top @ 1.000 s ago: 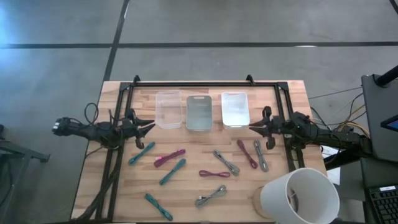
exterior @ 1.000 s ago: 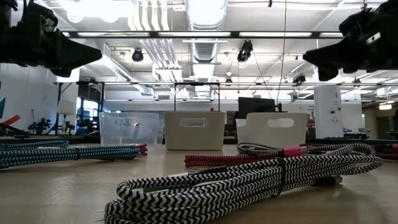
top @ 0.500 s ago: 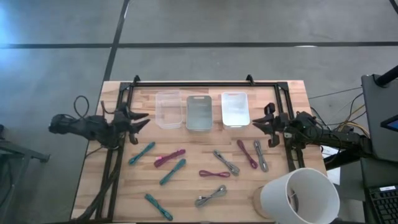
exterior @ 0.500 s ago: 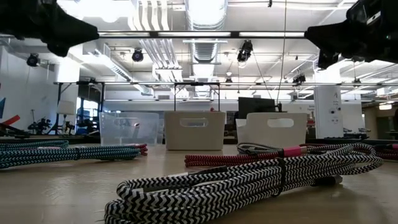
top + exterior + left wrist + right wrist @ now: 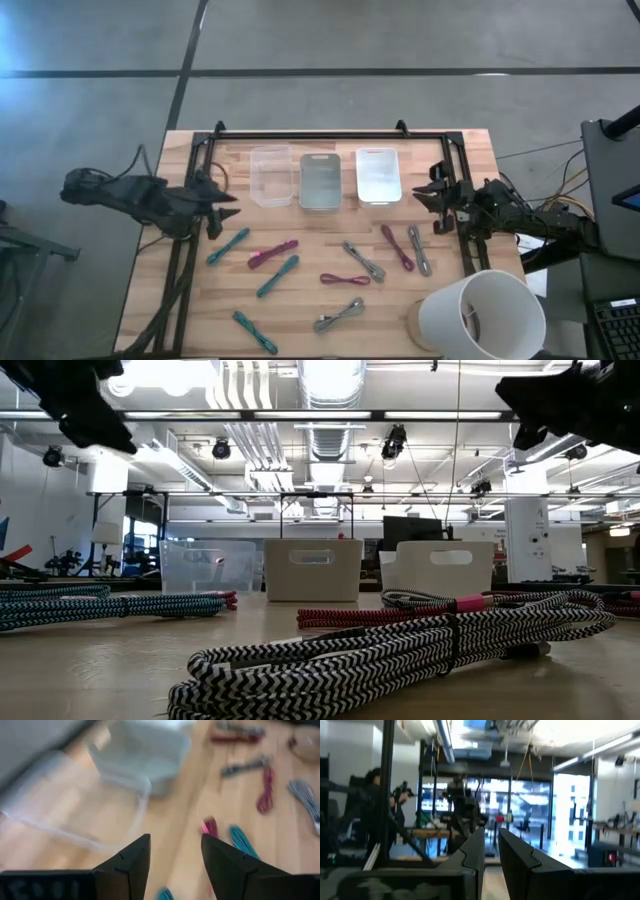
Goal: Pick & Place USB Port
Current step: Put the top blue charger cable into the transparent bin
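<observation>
Fingers of the left gripper (image 5: 222, 204) stand parted and empty at the table's left edge; the right gripper (image 5: 433, 195) holds nothing either, its fingers a narrow gap apart. From above, the nearest teal cable bundle (image 5: 228, 246) lies diagonally. In the left wrist view, the clear bin (image 5: 75, 810) lies ahead.

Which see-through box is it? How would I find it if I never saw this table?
Look at the far edge of the wooden table, where three bins stand in a row. The clear bin is at the left end, beside the grey bin. It is the only one you can see the wood through.
</observation>
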